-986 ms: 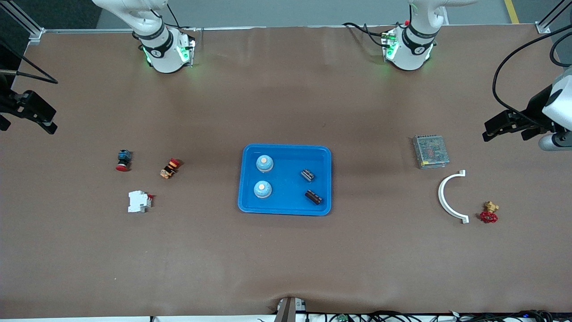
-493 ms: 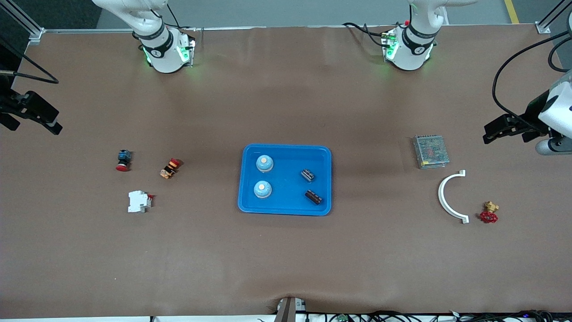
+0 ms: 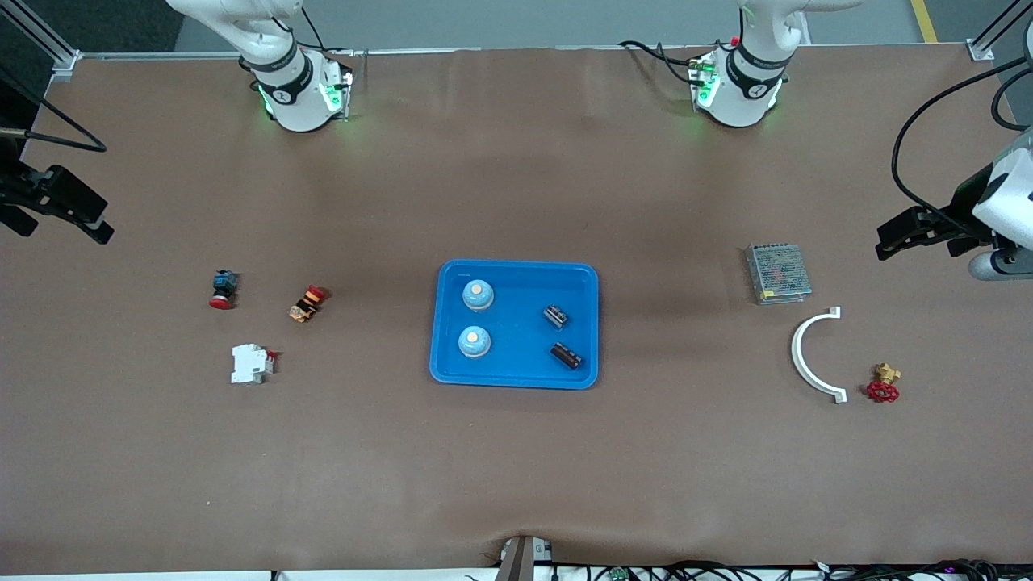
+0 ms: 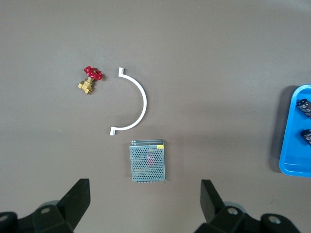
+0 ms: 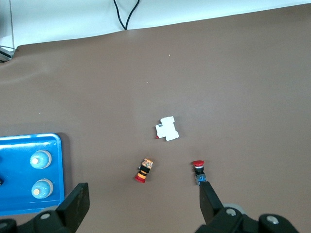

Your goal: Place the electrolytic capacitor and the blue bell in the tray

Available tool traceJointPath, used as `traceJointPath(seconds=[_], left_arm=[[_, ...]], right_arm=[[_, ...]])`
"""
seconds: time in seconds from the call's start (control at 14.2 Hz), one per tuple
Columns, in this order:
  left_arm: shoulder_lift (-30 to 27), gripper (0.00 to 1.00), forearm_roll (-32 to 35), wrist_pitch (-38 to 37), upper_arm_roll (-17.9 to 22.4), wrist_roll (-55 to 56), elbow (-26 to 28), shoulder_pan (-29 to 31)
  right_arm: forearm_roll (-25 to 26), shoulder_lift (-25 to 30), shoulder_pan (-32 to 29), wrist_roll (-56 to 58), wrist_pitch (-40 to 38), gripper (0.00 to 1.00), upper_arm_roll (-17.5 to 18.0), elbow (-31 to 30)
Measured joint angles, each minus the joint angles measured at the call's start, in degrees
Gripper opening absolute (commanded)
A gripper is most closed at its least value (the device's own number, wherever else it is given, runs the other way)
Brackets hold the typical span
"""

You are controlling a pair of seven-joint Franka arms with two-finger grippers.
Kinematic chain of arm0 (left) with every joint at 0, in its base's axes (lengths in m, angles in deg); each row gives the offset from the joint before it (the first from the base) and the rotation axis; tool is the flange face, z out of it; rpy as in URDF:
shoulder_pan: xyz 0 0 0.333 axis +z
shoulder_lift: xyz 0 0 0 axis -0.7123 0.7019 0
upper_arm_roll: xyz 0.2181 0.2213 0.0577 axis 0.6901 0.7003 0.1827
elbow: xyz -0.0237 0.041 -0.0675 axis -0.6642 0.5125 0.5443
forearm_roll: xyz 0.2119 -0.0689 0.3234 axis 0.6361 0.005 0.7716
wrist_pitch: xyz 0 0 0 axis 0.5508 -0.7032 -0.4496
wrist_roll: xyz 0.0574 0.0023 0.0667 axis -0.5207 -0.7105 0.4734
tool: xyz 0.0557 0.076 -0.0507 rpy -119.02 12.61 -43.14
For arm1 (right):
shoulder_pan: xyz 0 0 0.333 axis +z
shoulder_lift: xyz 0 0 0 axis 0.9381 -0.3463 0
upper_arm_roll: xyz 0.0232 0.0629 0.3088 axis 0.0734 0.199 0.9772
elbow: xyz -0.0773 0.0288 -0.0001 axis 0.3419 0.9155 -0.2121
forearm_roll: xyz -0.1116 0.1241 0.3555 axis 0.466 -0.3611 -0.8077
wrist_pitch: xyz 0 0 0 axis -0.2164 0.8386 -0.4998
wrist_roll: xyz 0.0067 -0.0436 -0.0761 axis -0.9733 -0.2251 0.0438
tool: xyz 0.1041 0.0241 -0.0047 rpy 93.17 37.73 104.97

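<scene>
I'm seeing the tray (image 3: 516, 274) sitting mid-table with two blue bells (image 3: 478, 295) and two electrolytic capacitors (image 3: 554, 315) lying in it. My right wrist view is only catching the bells, the left wrist view only the capacitors. No readable writing anywhere. The left gripper (image 4: 145, 200) is hanging spread wide over the mesh box (image 4: 147, 161); the right gripper (image 5: 143, 201) is hanging spread over the red-capped switches (image 5: 198, 172).

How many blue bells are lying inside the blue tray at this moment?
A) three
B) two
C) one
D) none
B: two blue bells sit in the tray toward the right arm's end, one nearer the front camera; two capacitors lie beside them.
</scene>
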Motion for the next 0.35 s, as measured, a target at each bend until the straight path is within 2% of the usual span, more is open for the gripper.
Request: traceJointPath(seconds=[0.35], left_arm=[[0.00, 1.00, 0.00, 0.00, 0.00, 0.00, 0.00, 0.00]], right_arm=[[0.01, 0.00, 0.00, 0.09, 0.24, 1.00, -0.04, 0.00]])
